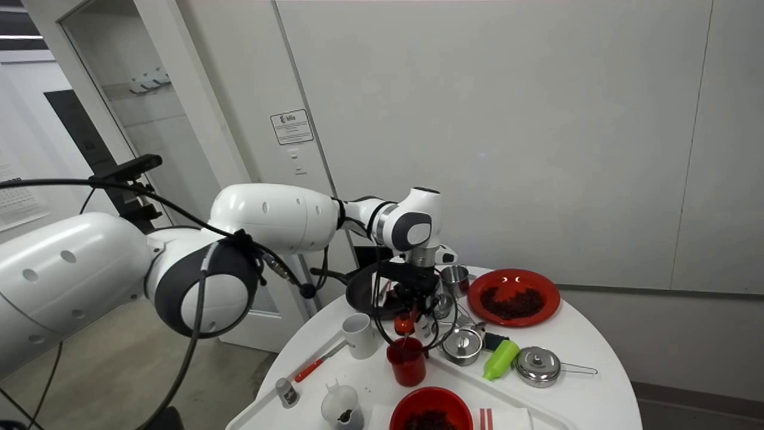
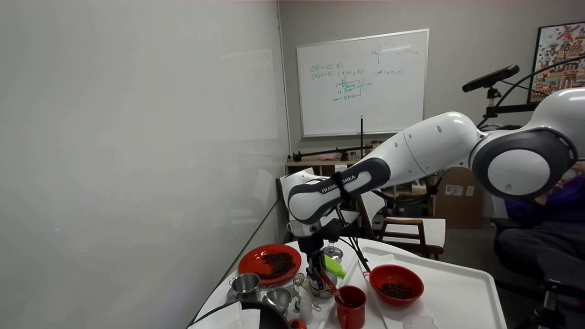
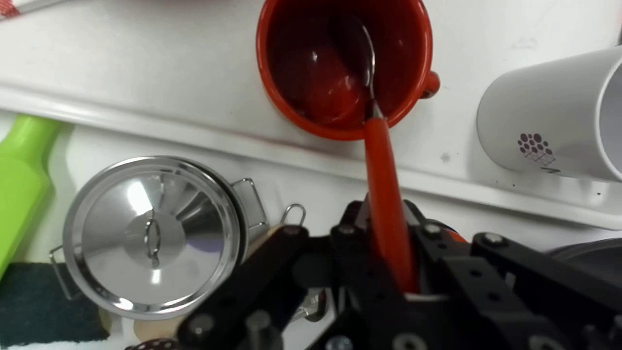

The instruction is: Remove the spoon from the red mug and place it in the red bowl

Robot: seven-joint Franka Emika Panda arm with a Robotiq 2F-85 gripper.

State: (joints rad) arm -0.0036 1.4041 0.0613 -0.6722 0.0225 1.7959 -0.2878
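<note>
The red mug [image 1: 407, 364] stands upright on the white tray, and shows in both exterior views [image 2: 351, 310] and the wrist view [image 3: 409, 68]. The spoon [image 3: 381, 160] has a red handle and a metal head. Its head is inside the mug and its handle leans over the rim toward my gripper [image 3: 385, 211]. In an exterior view the spoon [image 2: 330, 283] slants up from the mug to the gripper [image 2: 316, 276]. The fingers are closed around the handle, beside and above the mug. The red bowl [image 1: 427, 395], holding dark beans, sits near the mug, also in an exterior view [image 2: 395, 272].
A white mug [image 1: 359, 338] stands beside the red mug. A lidded steel pot [image 3: 155, 238] and a green bottle [image 3: 22, 180] lie beyond the tray's raised edge [image 3: 218, 133]. A red plate of beans [image 1: 546, 286], a black pan [image 1: 360, 292] and a knife [image 1: 308, 369] are also around.
</note>
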